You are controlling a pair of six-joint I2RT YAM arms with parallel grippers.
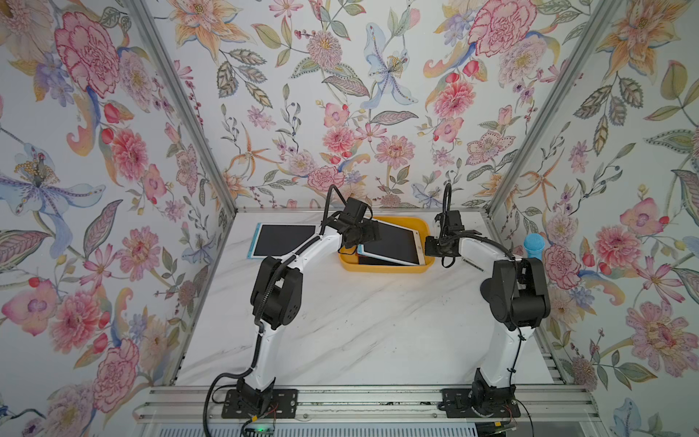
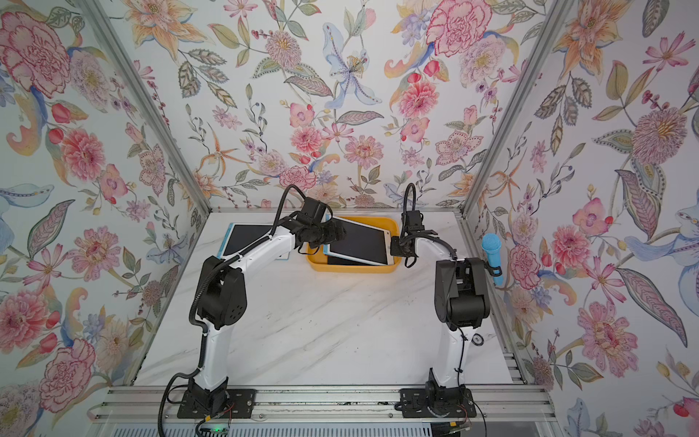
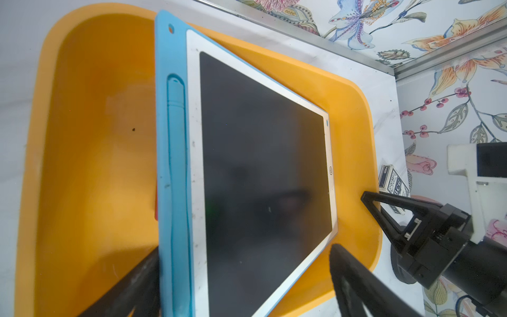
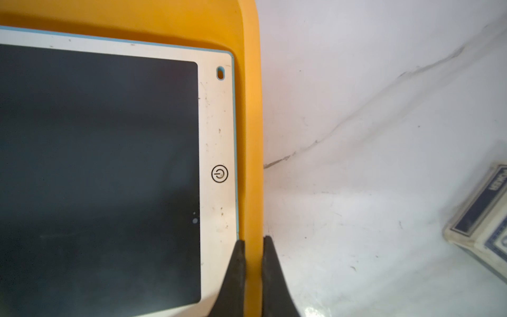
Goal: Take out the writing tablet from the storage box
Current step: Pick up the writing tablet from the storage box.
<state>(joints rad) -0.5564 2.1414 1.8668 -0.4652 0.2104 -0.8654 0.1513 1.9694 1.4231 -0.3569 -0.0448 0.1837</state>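
Observation:
The yellow-orange storage box [image 1: 382, 269] [image 2: 351, 269] stands at the back of the table. A writing tablet [image 1: 393, 244] [image 3: 260, 164] with a blue case, white bezel and dark screen lies tilted and skewed in it. Its blue stylus side is raised, and the dark edge of another tablet [image 1: 378, 262] shows underneath. My left gripper [image 3: 245, 248] [image 1: 368, 234] is open and straddles the tablet's near end. One finger is at the blue edge; the other stands off the white corner. My right gripper [image 4: 253, 241] [image 1: 429, 246] is shut on the box's right rim [image 4: 251, 109].
Another blue-cased tablet [image 1: 283, 240] [image 2: 249, 238] lies flat on the table left of the box, partly under my left arm. A card deck [image 4: 480, 219] [image 3: 393, 184] sits right of the box. A blue microphone [image 1: 533, 246] hangs at the right wall.

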